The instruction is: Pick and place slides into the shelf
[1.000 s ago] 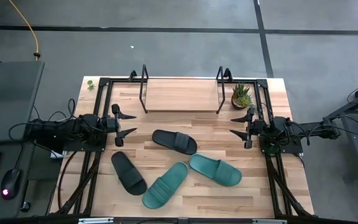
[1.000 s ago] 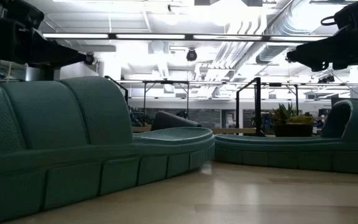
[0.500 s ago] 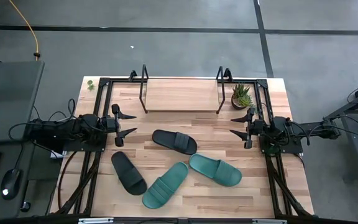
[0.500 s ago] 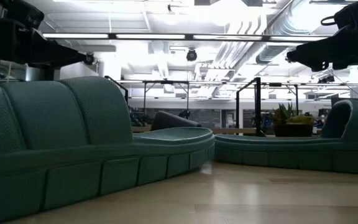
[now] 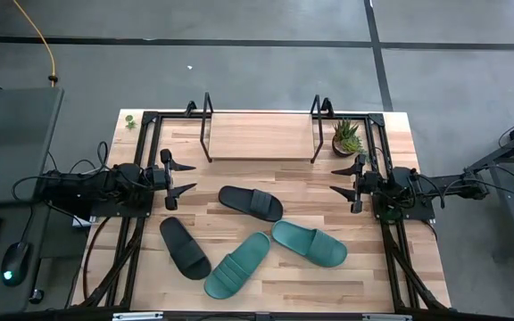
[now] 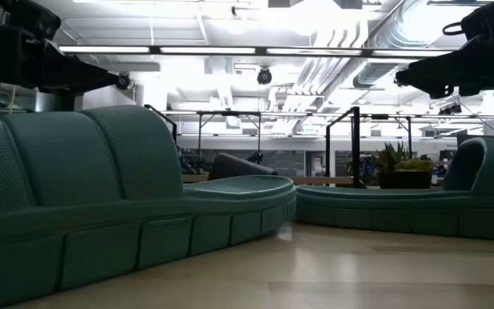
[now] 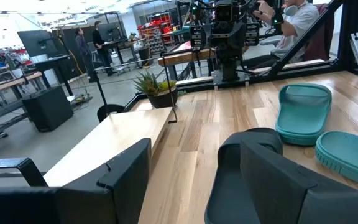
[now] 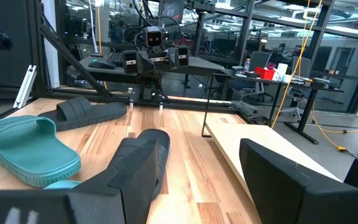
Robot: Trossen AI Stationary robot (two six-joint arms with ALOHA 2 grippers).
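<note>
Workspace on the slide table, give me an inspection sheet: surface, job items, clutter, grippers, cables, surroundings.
Surface: wooden tabletop, bare apart from the items below.
Job's things: two black slides and two teal slides lie flat mid-table; the shelf at the far edge holds no slides.
Clutter: small potted plant beside the shelf's right end.
Grippers: left gripper and right gripper both open, holding nothing, parked at their own sides of the table.
Cables: black wiring bundles at both arm bases; a yellow cable on the floor.
Surroundings: grey floor; a computer mouse on a side desk; people at desks in the room beyond.
</note>
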